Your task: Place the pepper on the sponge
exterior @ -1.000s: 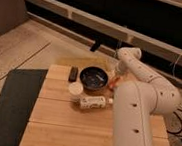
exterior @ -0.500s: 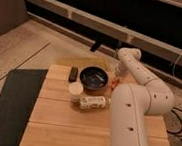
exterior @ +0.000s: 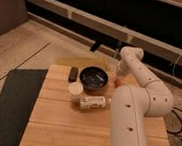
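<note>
The pepper (exterior: 118,82) shows as a small orange-red spot on the wooden table (exterior: 62,126), just right of the dark bowl (exterior: 94,78). My gripper (exterior: 116,75) hangs at the end of the white arm (exterior: 142,94), pointing down right above the pepper, at the bowl's right rim. I cannot make out whether it touches the pepper. The sponge is hidden or out of view.
A small black block (exterior: 73,73) lies left of the bowl. A white round cap (exterior: 75,89) and a white labelled bottle (exterior: 93,102) on its side sit in front of the bowl. A dark mat (exterior: 12,105) lies left of the table. Cables (exterior: 179,117) trail at the right.
</note>
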Robot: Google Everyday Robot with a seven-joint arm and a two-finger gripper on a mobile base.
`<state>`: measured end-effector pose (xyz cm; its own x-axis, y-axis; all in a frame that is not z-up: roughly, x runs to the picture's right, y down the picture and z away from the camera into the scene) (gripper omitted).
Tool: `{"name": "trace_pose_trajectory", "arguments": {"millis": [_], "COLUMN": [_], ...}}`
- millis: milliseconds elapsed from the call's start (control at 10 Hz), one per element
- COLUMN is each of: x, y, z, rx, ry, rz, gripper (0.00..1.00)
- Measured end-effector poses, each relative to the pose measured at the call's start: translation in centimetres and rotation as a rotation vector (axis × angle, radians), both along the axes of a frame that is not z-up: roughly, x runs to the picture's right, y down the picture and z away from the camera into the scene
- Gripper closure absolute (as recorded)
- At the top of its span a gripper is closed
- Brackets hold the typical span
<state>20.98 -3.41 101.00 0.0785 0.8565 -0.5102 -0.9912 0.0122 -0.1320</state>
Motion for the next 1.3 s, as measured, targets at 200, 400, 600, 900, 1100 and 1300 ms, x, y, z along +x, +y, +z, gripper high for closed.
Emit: {"name": "trace_pose_trajectory", "arguments": {"millis": [200, 400, 600, 900, 1100, 1300], "x": [-0.7, 0.5, 1.6, 1.0, -0.1, 0.0], "y": [-4.7, -7.1, -7.1, -4.4, -1.9, 0.5], "z": [-1.9, -4.5, -6.8, -11.2, -13.3, -14.9], "rx": [0.081, 0.127, 0.141, 0.147, 0.153, 0.165], "ry": [0.008, 0.053, 0.099, 0.143, 0.162, 0.211], "rz": [-0.010, 0.018, 0.061, 0.086, 0.050, 0.020], "gripper": [1.00, 1.00, 1.00, 1.00, 1.00, 1.00]}}
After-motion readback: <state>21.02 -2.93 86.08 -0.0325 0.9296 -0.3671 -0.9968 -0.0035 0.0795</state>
